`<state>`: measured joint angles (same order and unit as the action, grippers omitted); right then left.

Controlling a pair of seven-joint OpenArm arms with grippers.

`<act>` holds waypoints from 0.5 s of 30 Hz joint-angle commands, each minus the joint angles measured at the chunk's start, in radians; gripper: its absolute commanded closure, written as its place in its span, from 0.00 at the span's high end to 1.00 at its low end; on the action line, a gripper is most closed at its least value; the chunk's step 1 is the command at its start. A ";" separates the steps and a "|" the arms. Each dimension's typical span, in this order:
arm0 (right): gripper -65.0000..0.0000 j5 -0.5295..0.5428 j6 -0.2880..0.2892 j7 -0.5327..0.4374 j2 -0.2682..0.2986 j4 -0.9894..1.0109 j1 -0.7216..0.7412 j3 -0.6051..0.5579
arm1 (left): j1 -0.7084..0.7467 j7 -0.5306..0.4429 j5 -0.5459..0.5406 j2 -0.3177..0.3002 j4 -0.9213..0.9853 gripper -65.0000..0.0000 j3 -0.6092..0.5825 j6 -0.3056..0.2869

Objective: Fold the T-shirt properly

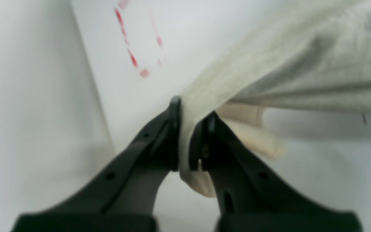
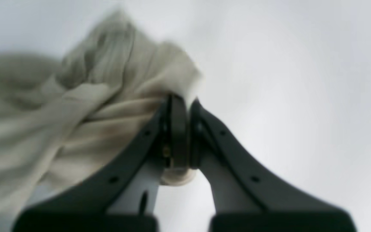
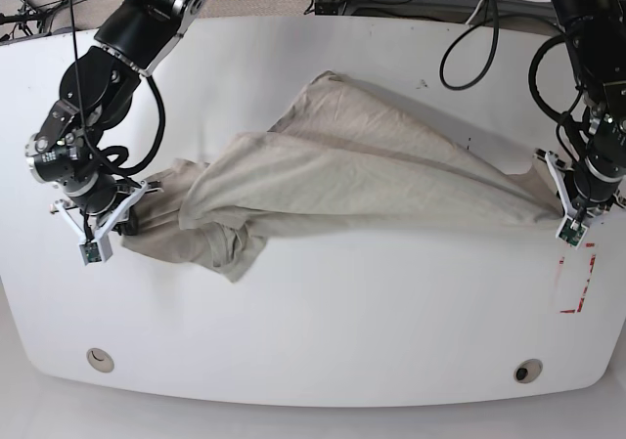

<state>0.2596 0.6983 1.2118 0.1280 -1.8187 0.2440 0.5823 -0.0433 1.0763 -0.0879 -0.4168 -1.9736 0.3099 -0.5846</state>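
Note:
The T-shirt (image 3: 362, 165), pale beige, lies crumpled and stretched across the white table (image 3: 323, 312) between both arms. On the right of the base view my left gripper (image 3: 560, 202) is shut on one end of the cloth. The left wrist view shows its black fingers (image 1: 172, 129) pinching a fold of the T-shirt (image 1: 301, 64), which rises off the table. On the left my right gripper (image 3: 137, 204) is shut on the bunched other end. In the right wrist view the gripper (image 2: 185, 100) clamps a thick twisted wad of the T-shirt (image 2: 85, 106).
A red dashed rectangle (image 3: 577, 283) is marked on the table near the left gripper, and the same red marking (image 1: 134, 51) shows in the left wrist view. Two round holes (image 3: 98, 361) (image 3: 528, 371) sit near the front edge. Cables (image 3: 469, 28) hang behind the table.

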 commanded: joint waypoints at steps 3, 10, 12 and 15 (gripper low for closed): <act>0.00 0.011 0.000 -0.025 0.083 -0.023 0.082 -0.002 | -0.105 -0.008 0.014 0.011 -0.017 0.00 0.005 0.008; 0.00 0.011 0.000 -0.025 0.190 0.021 0.232 -0.060 | -0.274 -0.008 0.023 0.072 -0.010 0.00 -0.027 0.013; 0.00 0.011 0.000 -0.025 0.218 0.037 0.269 -0.083 | -0.304 -0.008 0.041 0.083 -0.010 0.00 -0.038 0.013; 0.00 0.011 0.000 -0.025 0.249 0.067 0.354 -0.120 | -0.372 -0.008 0.089 0.111 -0.008 0.00 -0.073 0.013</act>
<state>0.2722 0.7010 1.2060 0.3439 -1.7576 0.5461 0.4732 -0.3660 1.0851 -0.0402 -0.3069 -1.9705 0.2440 -0.5831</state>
